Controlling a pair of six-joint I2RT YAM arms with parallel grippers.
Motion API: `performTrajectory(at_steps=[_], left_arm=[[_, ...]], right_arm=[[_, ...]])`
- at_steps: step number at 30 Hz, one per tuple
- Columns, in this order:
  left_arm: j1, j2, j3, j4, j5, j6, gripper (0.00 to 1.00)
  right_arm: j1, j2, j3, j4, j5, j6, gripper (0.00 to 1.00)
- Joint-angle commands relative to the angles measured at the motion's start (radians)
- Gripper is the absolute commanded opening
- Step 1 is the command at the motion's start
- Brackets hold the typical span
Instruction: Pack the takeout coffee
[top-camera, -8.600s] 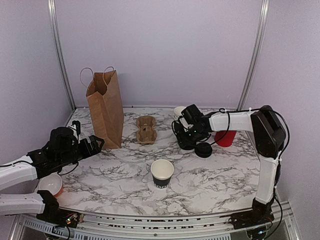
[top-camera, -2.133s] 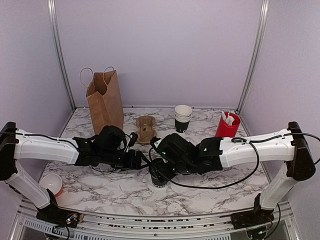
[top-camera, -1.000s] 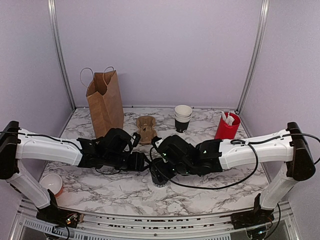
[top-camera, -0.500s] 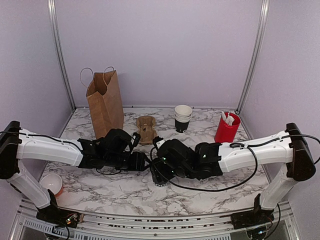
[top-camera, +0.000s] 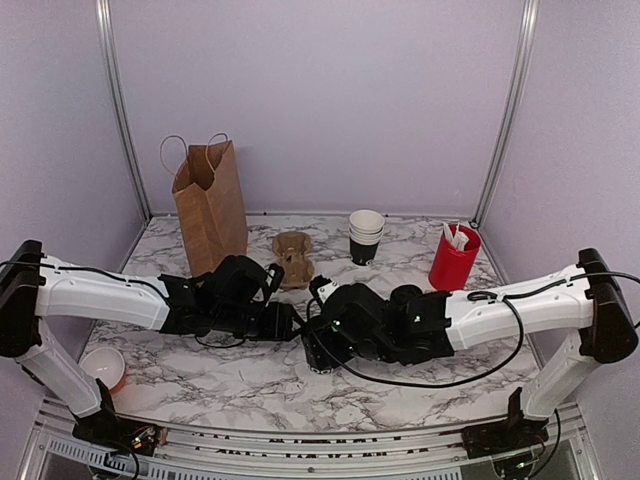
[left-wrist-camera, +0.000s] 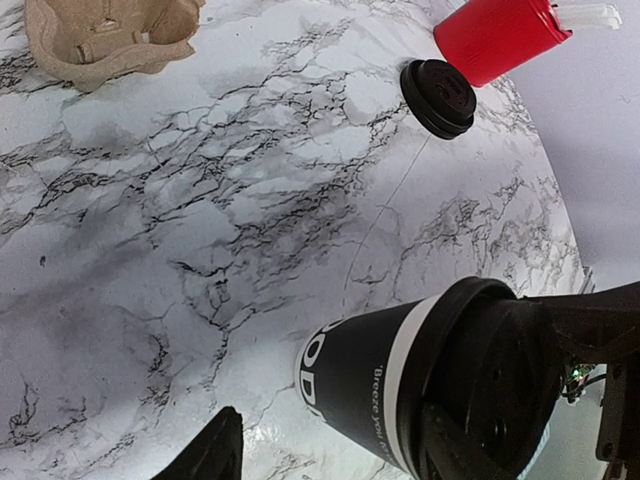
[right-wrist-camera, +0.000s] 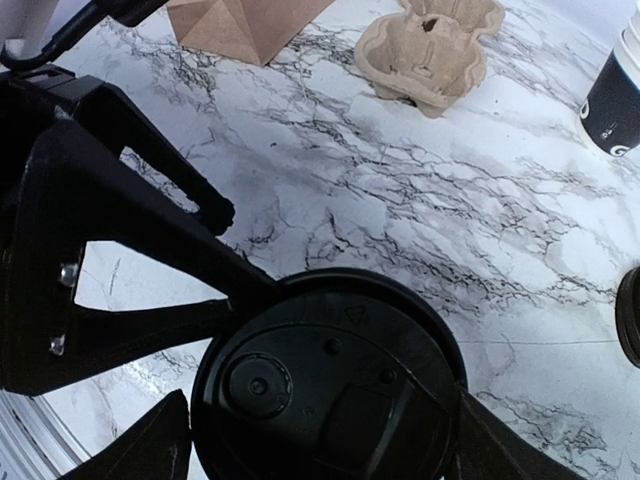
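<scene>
The only readable print is on the takeout coffee (left-wrist-camera: 355, 385): small white text along its white band starts "Breeze you", and near the base there are big white letters like "OD", with the rest cut off. The cup stands upright mid-table (top-camera: 200, 385) with its black lid (right-wrist-camera: 300, 350) on, mostly buried under both arms in the top view. The right gripper (right-wrist-camera: 320, 420) hangs over it, fingers spread wide and right beside the rim on both sides; I can't tell if they're actually pinching. The left gripper (top-camera: 287, 323) comes in from the side with its fingers partway apart, one clear of the cup and one up against the lid edge. Behind are a cardboard cup carrier (top-camera: 293, 258), a paper bag (top-camera: 210, 215), a stack of cups (top-camera: 366, 237), a red cup (top-camera: 453, 255) and a loose lid (left-wrist-camera: 438, 97) just beside it.
</scene>
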Motion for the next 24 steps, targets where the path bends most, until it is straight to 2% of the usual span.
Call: performTrajectory(at_steps=[1, 24], left_arm=[[-0.005, 0.060, -0.019, -0.220, -0.045, 0.036, 0.60], [-0.006, 0.068, 0.006, -0.238, -0.048, 0.051, 0.60]], right_arm=[[0.001, -0.013, -0.035, -0.160, -0.139, 0.007, 0.83], [-0.025, -0.103, -0.054, -0.189, -0.179, -0.065, 0.82]])
